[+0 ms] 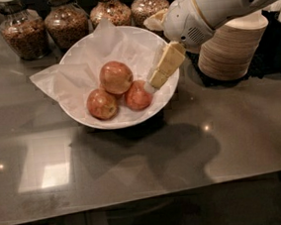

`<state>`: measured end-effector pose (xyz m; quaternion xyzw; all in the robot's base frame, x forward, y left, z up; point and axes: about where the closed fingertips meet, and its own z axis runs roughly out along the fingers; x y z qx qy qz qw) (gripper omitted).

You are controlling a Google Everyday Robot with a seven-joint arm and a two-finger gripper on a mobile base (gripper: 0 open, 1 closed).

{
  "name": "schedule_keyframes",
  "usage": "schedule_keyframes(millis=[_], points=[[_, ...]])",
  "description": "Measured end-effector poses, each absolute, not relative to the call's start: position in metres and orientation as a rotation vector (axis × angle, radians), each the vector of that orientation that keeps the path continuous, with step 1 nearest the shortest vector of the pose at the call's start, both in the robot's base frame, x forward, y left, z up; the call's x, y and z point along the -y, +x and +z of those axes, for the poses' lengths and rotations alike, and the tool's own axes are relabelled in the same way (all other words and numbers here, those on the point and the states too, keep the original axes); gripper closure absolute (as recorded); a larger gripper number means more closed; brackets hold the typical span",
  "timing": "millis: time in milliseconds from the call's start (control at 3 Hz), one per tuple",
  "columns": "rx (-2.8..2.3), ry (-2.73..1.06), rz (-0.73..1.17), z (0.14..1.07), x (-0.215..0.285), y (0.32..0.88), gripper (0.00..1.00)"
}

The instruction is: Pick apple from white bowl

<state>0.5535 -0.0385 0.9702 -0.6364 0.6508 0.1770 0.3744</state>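
Camera view: looked down across a dark, glossy table (194,154); the action sat in the upper half
White bowl (126,123): wide and shallow, standing on the table left of centre; lined with crumpled white paper (58,81) that spilled over its left rim
Apple (115,77): the biggest one, red-orange with a pale blush; it sat in the bowl, perched on top of the pile and leaning on the other two; nothing gripped it
Smaller apples: one at front left (102,104), one at front right (138,95); both touched the big apple and rested on the paper
Gripper (153,82): cream-coloured, angled down and left over the bowl's right side; its tip hung just beside the front-right apple, and contact there could not be judged; it stood clear of the big apple; it was fully open
Arm (214,3): white and bulky, reaching in from the upper right corner
Paper bowls (229,51): a beige stack, right of the white bowl, partly behind the arm
Jars (67,23): a row of glass jars with brownish contents along the far edge, behind the bowl
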Motion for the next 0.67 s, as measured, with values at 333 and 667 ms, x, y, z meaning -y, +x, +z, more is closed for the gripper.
schedule_keyframes(millis=[333,667], points=[[-1.579,-1.731,0.452,0.968,0.009,0.554,0.0],[-1.536,-1.805,0.453,0.958,-0.01,0.554,0.0]])
